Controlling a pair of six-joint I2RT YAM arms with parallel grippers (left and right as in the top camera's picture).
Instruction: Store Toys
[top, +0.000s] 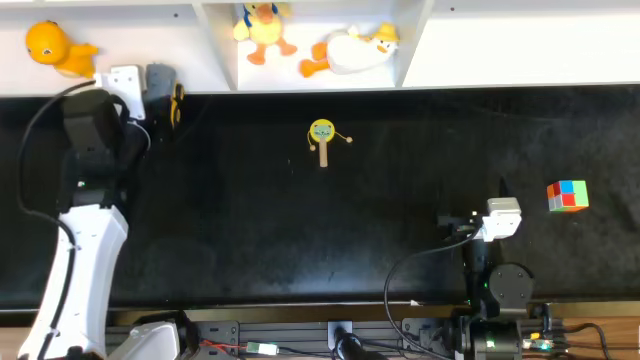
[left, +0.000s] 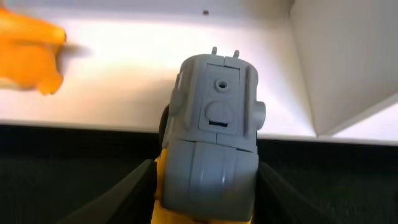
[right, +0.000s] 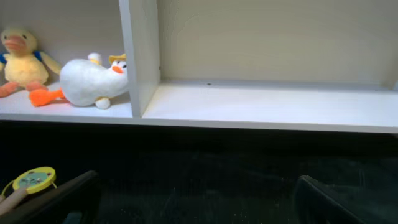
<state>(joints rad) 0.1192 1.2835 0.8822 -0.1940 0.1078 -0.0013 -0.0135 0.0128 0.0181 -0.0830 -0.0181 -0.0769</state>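
Note:
My left gripper (top: 150, 100) is shut on a grey and yellow toy vehicle (left: 211, 143) at the front edge of the white shelf's left compartment (left: 155, 87); the toy's far end reaches in over that edge. An orange duck (top: 55, 45) lies inside this compartment. A yellow plush duck (top: 265, 25) and a white plush duck (top: 350, 50) occupy the middle compartment. On the black table lie a small yellow rattle drum (top: 322, 135) and a colour cube (top: 567, 195). My right gripper (right: 199, 211) stands open over the table, facing the shelf's right compartment (right: 273, 106).
The shelf (top: 520, 65) runs along the table's far edge, split by upright dividers (right: 140, 56). The black mat (top: 250, 220) between the arms holds nothing but the rattle. Cables and arm bases line the front edge.

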